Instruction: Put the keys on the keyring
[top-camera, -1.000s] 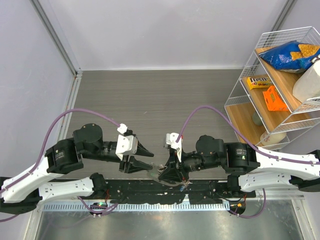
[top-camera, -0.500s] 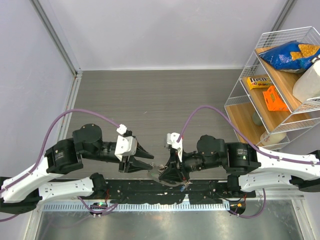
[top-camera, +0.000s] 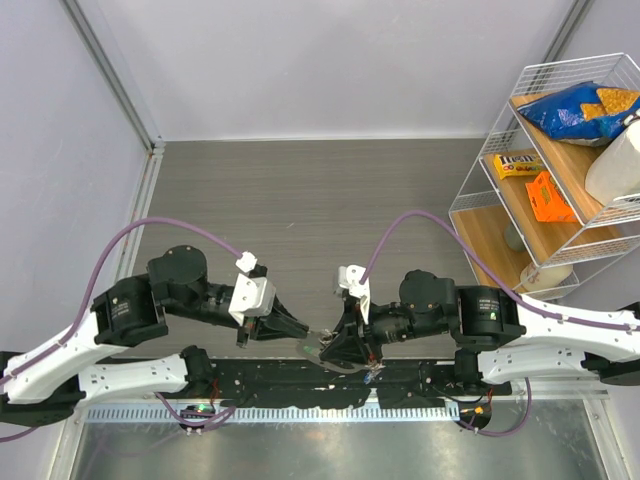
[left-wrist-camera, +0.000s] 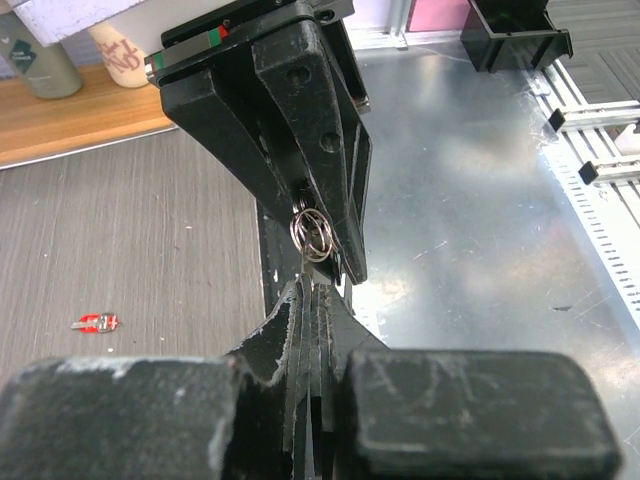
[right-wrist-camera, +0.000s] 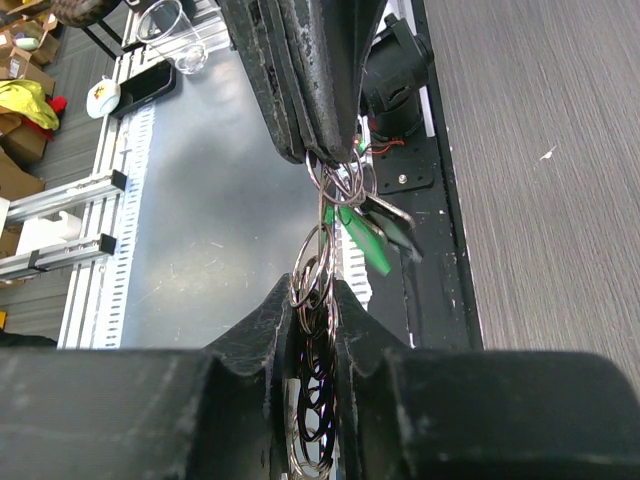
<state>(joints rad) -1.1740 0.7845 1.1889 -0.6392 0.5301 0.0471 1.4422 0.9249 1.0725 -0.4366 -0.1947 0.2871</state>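
The keyring (right-wrist-camera: 310, 262) hangs over the table's near edge, gripped by the right gripper (right-wrist-camera: 315, 292); green keys (right-wrist-camera: 372, 238) dangle from it. The left gripper (right-wrist-camera: 322, 140), clenched, pinches its upper loops. 1 red key (left-wrist-camera: 97, 322) lies apart on the table (left-wrist-camera: 150, 250); farther back stands a wire shelf (top-camera: 560, 150).
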